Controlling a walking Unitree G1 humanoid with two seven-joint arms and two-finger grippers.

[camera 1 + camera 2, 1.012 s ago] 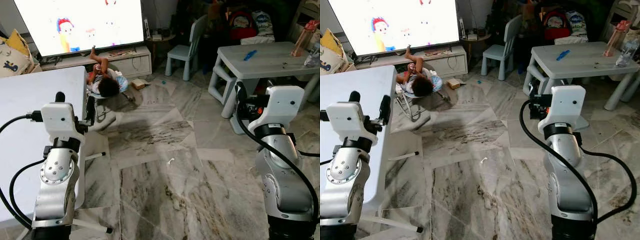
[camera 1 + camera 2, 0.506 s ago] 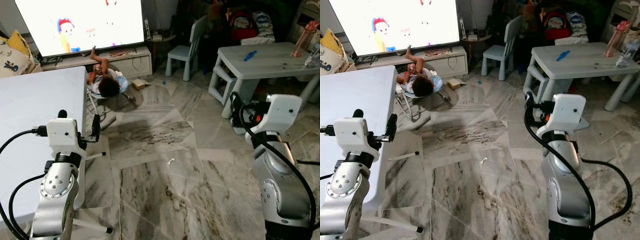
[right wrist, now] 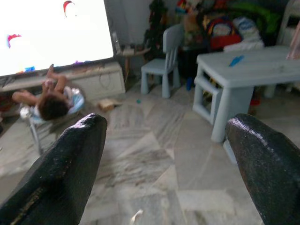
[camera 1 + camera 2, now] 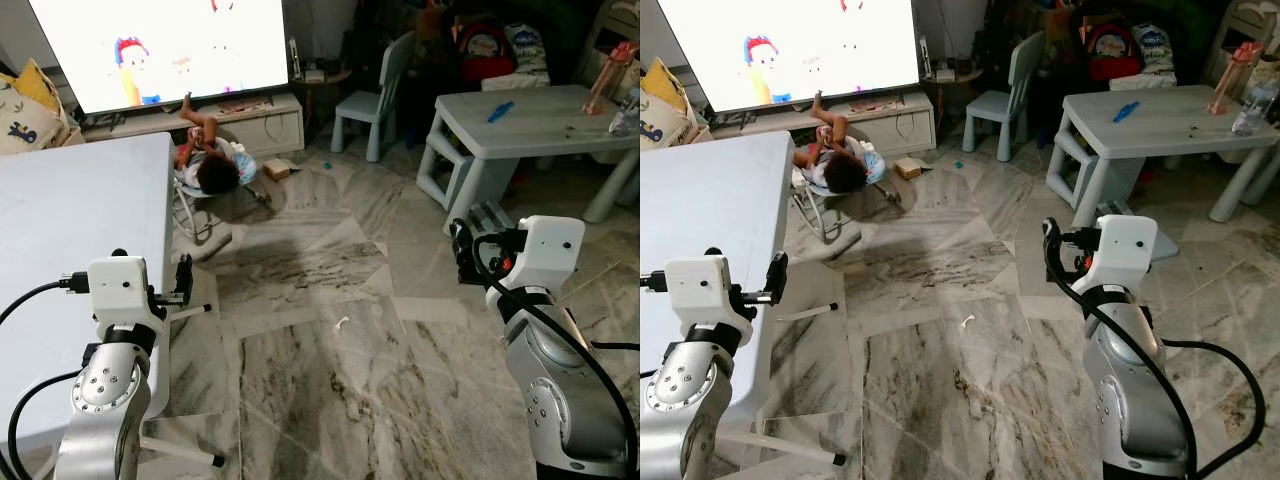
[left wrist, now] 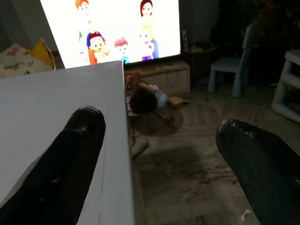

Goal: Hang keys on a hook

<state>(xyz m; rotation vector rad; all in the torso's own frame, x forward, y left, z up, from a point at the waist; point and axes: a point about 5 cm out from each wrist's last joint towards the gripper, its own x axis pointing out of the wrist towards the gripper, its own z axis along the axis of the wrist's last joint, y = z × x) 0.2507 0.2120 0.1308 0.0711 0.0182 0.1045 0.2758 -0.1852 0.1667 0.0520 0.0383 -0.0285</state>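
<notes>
Over the marble floor point(image 4: 330, 380), both arms are sinking lower than a second ago. Left gripper point(image 5: 159, 154) is hanging beside the white bench point(image 4: 60, 260), fingers point(image 5: 70, 164) spread apart, empty. Right gripper point(image 3: 168, 159) is hovering with fingers apart, empty, near the pale blue play table point(image 4: 540, 125). No keys, hook or readable writing can be made out. Beyond, a cartoon is playing on the television point(image 4: 160, 45), with a child lying in a bouncer point(image 4: 210, 165).

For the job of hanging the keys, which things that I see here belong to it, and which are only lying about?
For the job:
- left gripper, jaws open, holding nothing
- right gripper, jaws open, holding nothing

Only lying about:
- white table
- television
- person in a bouncer seat
- pale blue chair
- low grey table
- small scrap on the floor
</notes>
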